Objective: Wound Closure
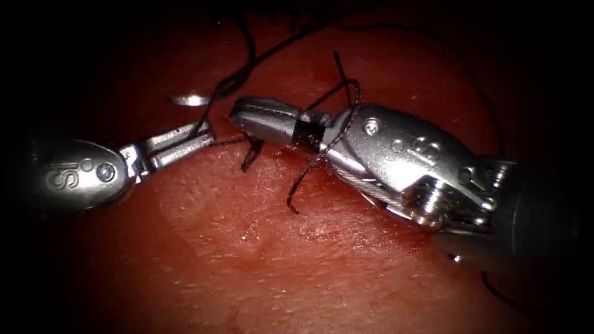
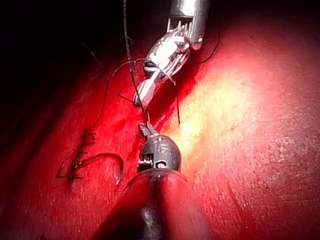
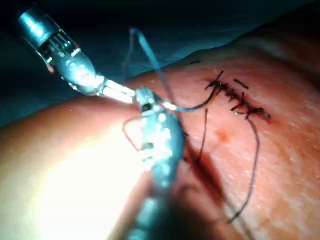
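The far end of the endoscope view falls off into dark, and the thread [image 1: 322, 154] runs up into it, so I can't follow where it goes. The left tool [image 1: 207, 135] has its jaws pinched narrow on a strand of it. The right tool [image 1: 238, 114] has its jaws pressed together; whether anything sits between them is hard to make out, though a loop of thread lies around its wrist. The curved needle [image 2: 107, 157] lies on the tissue [image 1: 278, 266], held by neither tool, beside a row of dark stitches [image 3: 237, 100]. The tissue is wet, glistening and red.
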